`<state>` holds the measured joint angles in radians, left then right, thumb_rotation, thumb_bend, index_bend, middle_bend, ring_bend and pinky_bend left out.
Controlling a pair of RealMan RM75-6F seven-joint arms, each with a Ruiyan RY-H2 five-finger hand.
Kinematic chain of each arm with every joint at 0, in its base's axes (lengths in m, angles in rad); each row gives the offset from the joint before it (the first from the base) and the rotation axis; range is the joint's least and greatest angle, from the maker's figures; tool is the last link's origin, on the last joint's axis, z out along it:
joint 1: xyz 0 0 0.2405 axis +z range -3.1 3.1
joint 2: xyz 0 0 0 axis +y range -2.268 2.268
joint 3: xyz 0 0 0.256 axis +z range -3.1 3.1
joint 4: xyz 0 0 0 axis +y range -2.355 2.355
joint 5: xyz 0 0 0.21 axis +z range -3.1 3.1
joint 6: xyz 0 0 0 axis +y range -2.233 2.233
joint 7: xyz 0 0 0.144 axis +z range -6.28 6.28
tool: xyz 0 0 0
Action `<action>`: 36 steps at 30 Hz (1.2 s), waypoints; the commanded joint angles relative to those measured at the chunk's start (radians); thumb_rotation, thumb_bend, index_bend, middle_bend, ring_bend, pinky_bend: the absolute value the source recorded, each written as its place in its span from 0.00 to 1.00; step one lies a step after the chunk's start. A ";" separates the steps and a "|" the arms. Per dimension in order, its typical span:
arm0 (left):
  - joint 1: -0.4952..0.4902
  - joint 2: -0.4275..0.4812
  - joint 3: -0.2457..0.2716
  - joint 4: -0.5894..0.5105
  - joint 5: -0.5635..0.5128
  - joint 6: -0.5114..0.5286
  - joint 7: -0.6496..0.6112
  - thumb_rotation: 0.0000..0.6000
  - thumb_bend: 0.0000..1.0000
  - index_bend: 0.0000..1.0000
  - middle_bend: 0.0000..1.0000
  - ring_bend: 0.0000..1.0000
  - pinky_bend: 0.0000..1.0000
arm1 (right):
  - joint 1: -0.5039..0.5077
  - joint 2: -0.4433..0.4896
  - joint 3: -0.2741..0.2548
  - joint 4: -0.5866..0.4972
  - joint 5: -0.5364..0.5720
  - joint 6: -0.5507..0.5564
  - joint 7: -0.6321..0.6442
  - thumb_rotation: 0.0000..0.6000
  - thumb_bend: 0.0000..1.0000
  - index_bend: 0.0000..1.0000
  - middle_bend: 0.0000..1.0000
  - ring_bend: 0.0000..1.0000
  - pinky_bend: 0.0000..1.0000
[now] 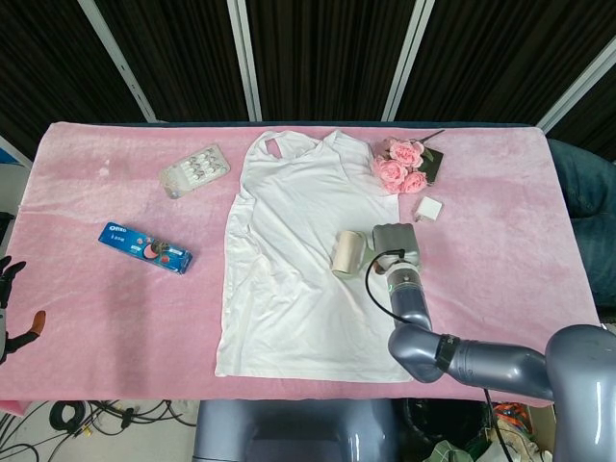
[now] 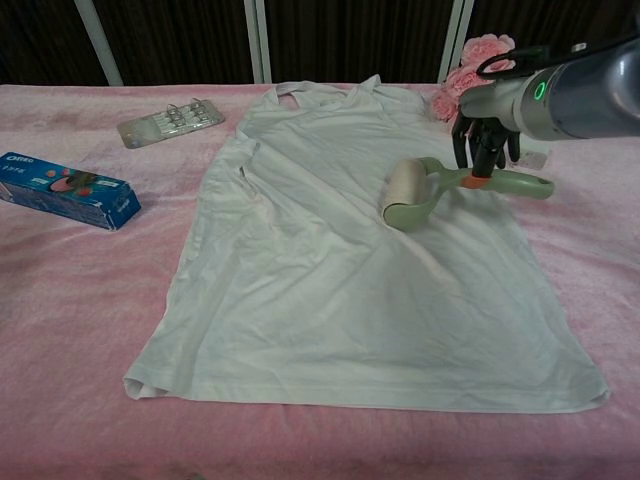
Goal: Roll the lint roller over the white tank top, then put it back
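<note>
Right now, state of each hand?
Right hand: holding the lint roller by its handle, roller on the white tank top.
Left hand: only partly visible at the frame edge; open and empty.

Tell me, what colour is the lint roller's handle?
Light green; the lint roller handle shows best in the chest view.

You see a white tank top (image 2: 330, 260) on the pink table (image 2: 80, 300). Your lint roller (image 2: 405, 194) is cream with a pale green handle. The biscuit box (image 2: 68, 189) is blue; the roses (image 1: 399, 164) are pink.
</note>
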<state>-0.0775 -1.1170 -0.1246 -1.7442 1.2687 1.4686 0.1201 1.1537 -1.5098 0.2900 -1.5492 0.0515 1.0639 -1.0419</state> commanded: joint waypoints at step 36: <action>0.000 -0.001 0.004 0.005 0.001 -0.002 0.005 1.00 0.36 0.12 0.04 0.05 0.25 | 0.097 -0.081 0.032 0.063 0.086 0.028 -0.101 1.00 0.64 0.76 0.59 0.54 0.43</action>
<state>-0.0778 -1.1176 -0.1210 -1.7394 1.2694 1.4667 0.1247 1.2615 -1.6027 0.3313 -1.4723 0.1373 1.0851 -1.1411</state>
